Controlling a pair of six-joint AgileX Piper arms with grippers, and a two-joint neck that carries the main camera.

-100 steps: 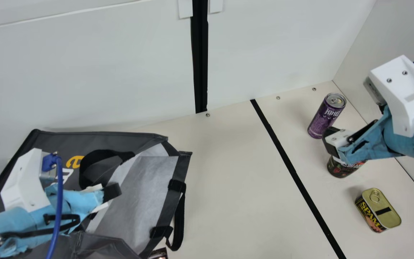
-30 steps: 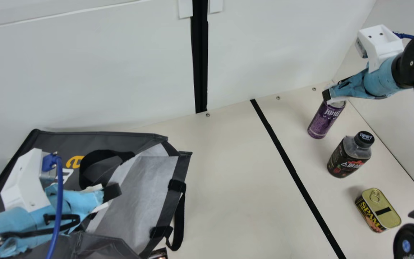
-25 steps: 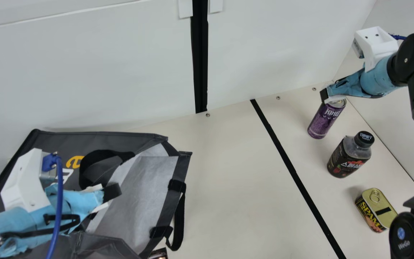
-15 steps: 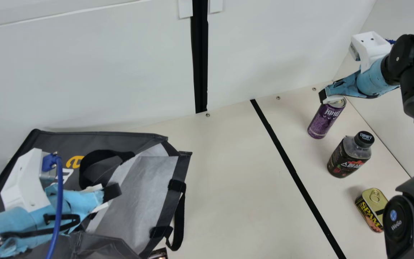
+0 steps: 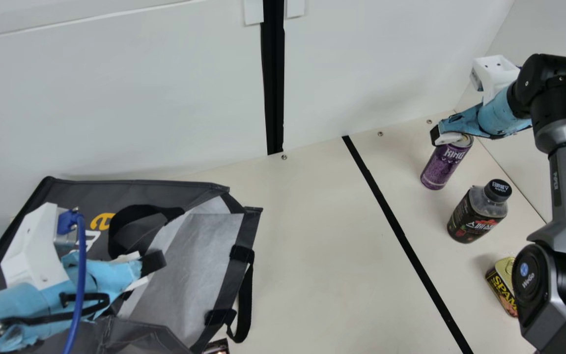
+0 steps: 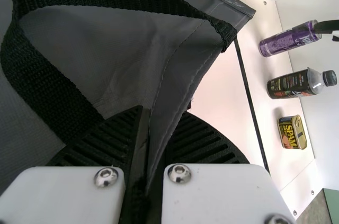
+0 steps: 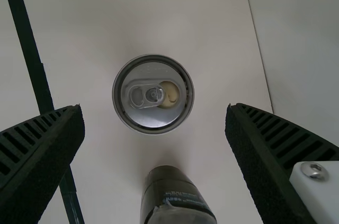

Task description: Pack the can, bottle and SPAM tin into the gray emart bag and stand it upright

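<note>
The cream desk [image 5: 312, 255] is carrying the can [image 5: 441, 166], bottle [image 5: 477, 216] and tin [image 5: 500, 287]; the left tool [image 5: 151, 269] is gripping an edge of the gray bag [image 5: 192, 265], and the right tool [image 5: 441, 137], spread open, is hanging over the can.

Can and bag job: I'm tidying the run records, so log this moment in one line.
right gripper: open above can | left gripper: pinching bag edge | bag: lying, mouth open | bottle, SPAM, can: unpacked

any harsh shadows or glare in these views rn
Main view: soft shadow beside the SPAM tin; left wrist view: table washed out bright next to the dark bag; right wrist view: faint shadow by the bottle, nothing harsh.
</note>
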